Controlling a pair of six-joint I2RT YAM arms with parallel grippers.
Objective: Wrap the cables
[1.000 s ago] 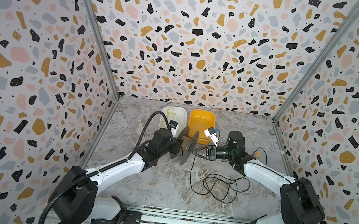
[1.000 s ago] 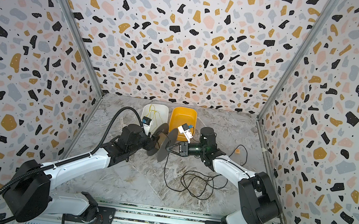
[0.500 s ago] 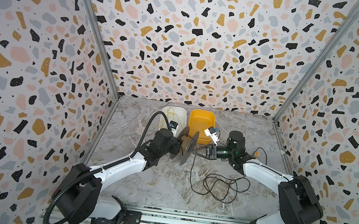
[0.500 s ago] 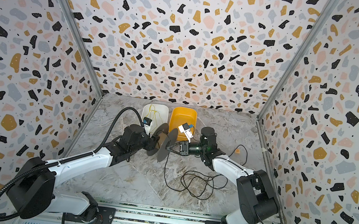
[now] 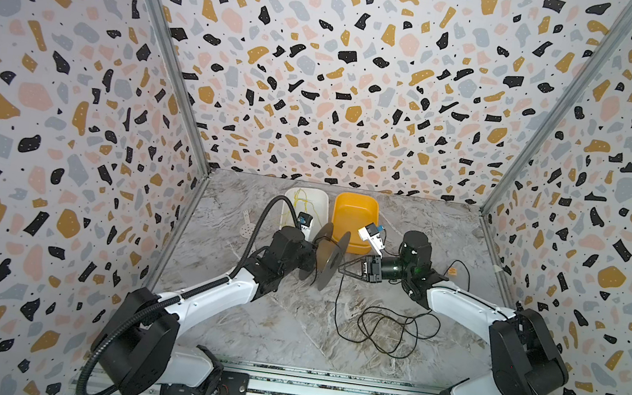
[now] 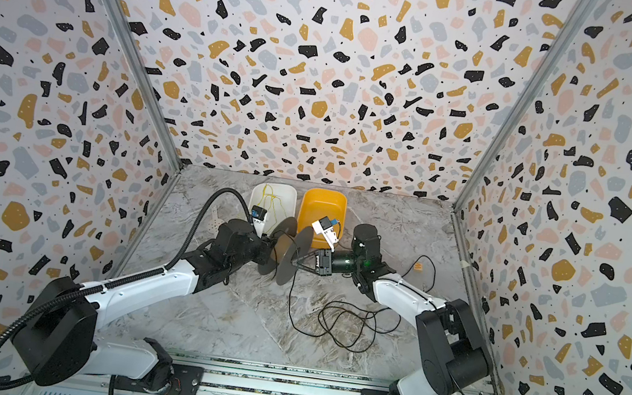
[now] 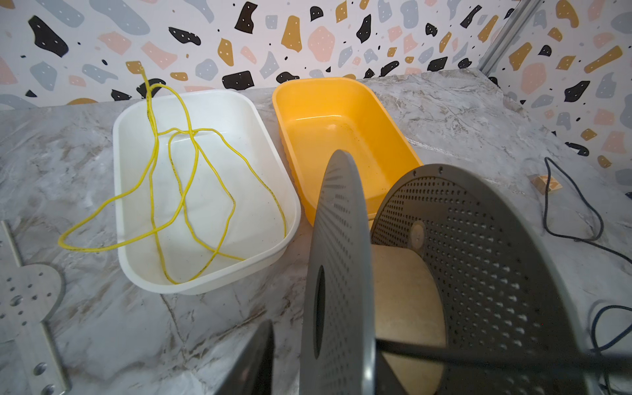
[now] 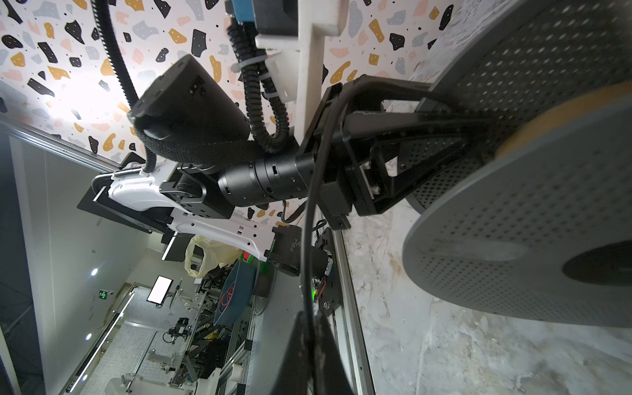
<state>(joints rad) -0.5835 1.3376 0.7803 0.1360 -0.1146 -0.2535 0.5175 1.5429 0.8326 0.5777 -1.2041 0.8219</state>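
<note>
Gripping the spool (image 5: 332, 260) flange, left claw (image 5: 313, 257) is holding steady while right claw (image 5: 342, 268), pinching the cable (image 8: 306, 222), is barely shifting; winding is hardly starting, core (image 7: 403, 290) bare.

Everything is lit brightly and evenly, with soft shadows. A wall (image 8: 73, 102) is washed out by glare in the right wrist view; the black cable (image 7: 478, 355) is blurred close up.
</note>
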